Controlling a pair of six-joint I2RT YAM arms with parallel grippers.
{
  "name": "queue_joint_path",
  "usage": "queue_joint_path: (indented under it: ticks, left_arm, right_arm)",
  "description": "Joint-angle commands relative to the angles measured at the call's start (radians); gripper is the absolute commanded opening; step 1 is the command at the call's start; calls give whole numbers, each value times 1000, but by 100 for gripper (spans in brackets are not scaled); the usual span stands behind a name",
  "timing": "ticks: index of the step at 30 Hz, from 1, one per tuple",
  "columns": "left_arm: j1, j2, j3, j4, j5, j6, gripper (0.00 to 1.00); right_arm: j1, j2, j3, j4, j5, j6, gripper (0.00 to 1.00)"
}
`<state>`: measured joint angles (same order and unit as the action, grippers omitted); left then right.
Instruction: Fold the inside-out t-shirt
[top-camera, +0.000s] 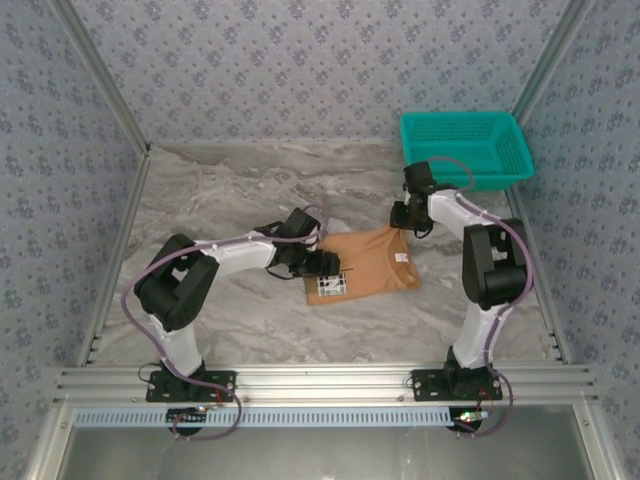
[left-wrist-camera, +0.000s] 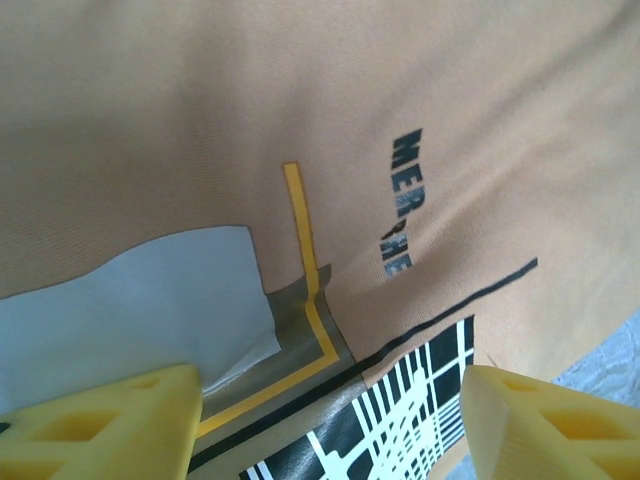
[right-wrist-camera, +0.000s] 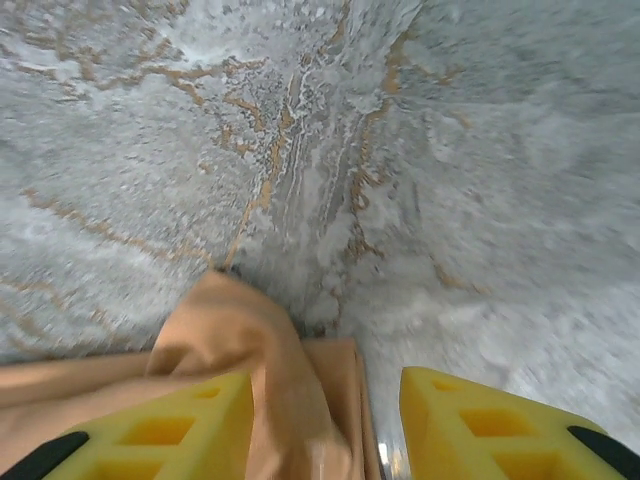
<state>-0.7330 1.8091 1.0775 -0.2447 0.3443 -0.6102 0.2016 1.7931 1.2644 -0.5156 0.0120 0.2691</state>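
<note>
A: T-shirt (top-camera: 365, 262) mid-counter (top-camera: 230, 190), already a rough rectangle. L hand (top-camera: 322, 266) spread open over the near-L corner by the print patch (top-camera: 331, 287), holding nothing.
B: R hand (right-wrist-camera: 325, 425) at far-R corner, jaws apart; cloth ridge (right-wrist-camera: 250, 350) leans on one finger, unpinched. Suggest: pinch all layers low, lift corners level.
A: L wrist cam reads lettering (left-wrist-camera: 400, 205) + yellow line (left-wrist-camera: 300, 230); top cam too coarse.

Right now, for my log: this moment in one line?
t-shirt: on table | left gripper: open over print | right gripper: open at edge
</note>
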Motion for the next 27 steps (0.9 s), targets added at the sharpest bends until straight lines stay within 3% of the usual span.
queue_joint_path:
  ticks: [1,6,9,14,19,24,27]
  left_arm:
    - [-11,-89,19,-57,11,6,69]
    - [9,-172,49,-106,-57,30,71]
    - [64,-219,35,-104,-82,24,71]
    - [166,-301,-19,-116,-109,23,72]
    - [284,-389,-103,-98,-126,23,76]
    - [365,-351,-113,-86,-77,32,78]
    - [403,-302,-124,-57,-94,30,80]
  right_arm:
    - [37,-179,-94,-81,4,16,47]
    - [119,-301,-282,20,-192,150,43]
    - [149,-243,-279,78,-185,179,41]
    - [156,-55,-172,84,-174,112,40]
    - [216,155,26,9,-199,-51,40]
    - [318,332,305,-79,-224,-280,41]
    - [357,344,415,-133,-222,-372,43]
